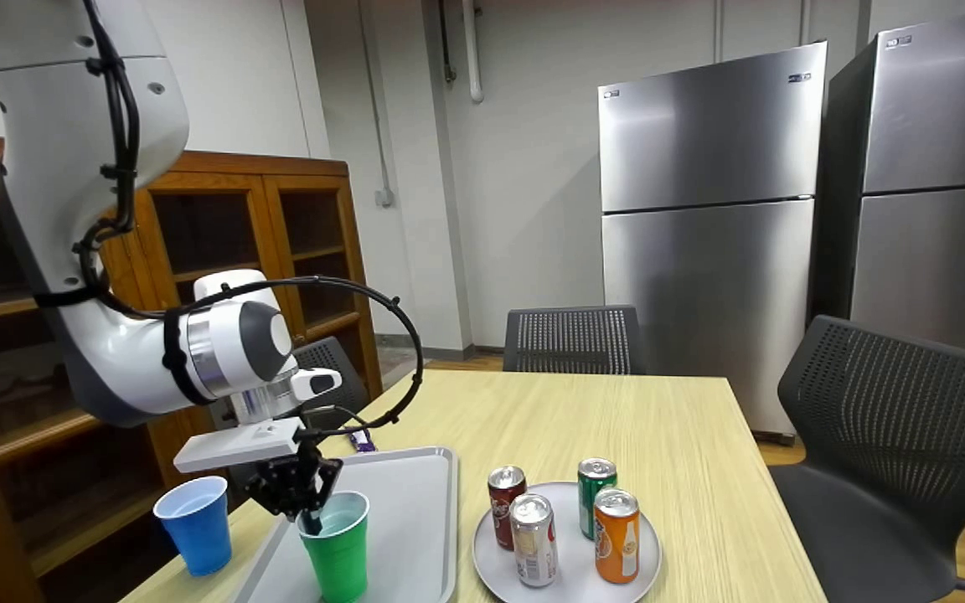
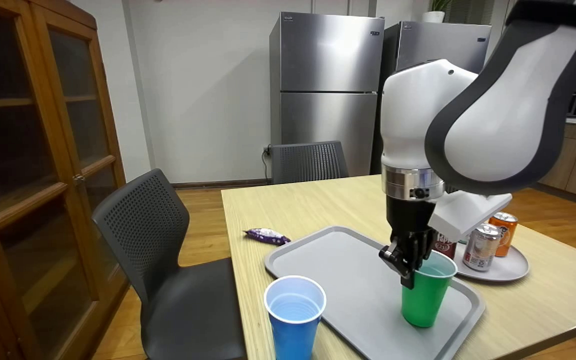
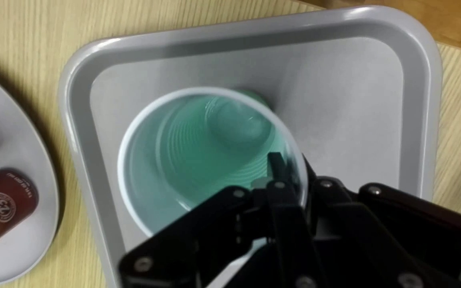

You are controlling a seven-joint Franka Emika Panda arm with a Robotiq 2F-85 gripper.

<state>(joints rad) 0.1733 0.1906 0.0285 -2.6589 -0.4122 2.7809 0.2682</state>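
We judge that the step in hand is taking hold of the green cup (image 2: 422,302), which stands on the gray tray (image 3: 354,104), nearer the short edge away from the purple packet (image 2: 267,236). The next move seems to call for a firm pinch that leaves the thin wall undented. Our gripper (image 3: 293,170) is nearly closed, grasping the cup's rim, one finger inside the wall and one outside.
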